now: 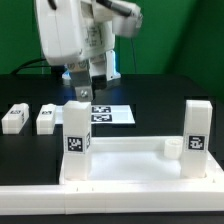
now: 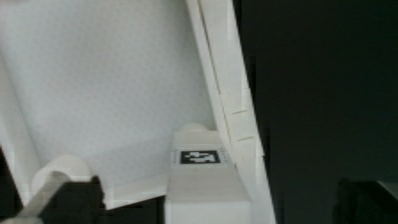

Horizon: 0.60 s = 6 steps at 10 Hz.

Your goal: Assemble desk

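Exterior view is showing the claw (image 1: 84,88) hanging open, gripping nothing, directly above a white square-post leg (image 1: 77,135). That leg is standing upright in a corner socket of the large white rimmed plastic desk top (image 1: 130,162), which is lying on the black table (image 1: 160,95) below the claw. The leg is probably needing further seating. The claw should be descending straight, centring its fingers on two opposite flat faces near the post's top, and closing squarely before twisting, so that the post is not tilting in its socket.
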Tool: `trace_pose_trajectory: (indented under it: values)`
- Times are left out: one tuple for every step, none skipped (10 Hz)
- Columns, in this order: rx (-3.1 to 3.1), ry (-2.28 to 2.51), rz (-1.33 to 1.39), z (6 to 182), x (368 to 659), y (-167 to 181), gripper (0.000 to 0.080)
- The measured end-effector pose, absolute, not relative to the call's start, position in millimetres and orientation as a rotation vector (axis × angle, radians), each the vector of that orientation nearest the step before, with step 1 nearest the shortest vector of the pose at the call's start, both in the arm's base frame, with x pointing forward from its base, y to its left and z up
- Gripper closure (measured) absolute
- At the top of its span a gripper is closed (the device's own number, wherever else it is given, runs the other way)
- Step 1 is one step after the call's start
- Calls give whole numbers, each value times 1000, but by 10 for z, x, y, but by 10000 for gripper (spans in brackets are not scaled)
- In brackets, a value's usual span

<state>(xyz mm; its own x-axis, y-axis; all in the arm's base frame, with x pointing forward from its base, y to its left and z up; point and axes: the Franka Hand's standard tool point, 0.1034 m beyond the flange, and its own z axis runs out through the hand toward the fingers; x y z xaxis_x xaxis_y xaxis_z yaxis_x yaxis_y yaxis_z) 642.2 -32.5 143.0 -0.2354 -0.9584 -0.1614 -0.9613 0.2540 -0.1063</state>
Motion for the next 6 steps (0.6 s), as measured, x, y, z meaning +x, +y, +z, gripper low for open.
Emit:
trace_pose_trajectory:
  values:
    - [-1809, 2327, 22, 1431, 6423, -323, 151]
    - [-1809, 2327, 22, 1428, 6422, -323, 151]
    - [-1809, 2328, 23, 1428, 6422, -323, 151]
    - [-1809, 2328, 23, 1428, 6422, -323, 151]
    - [-1809, 2328, 23, 1427, 6422, -323, 151]
    - [-1810, 2327, 23, 1426, 6422, -321, 151]
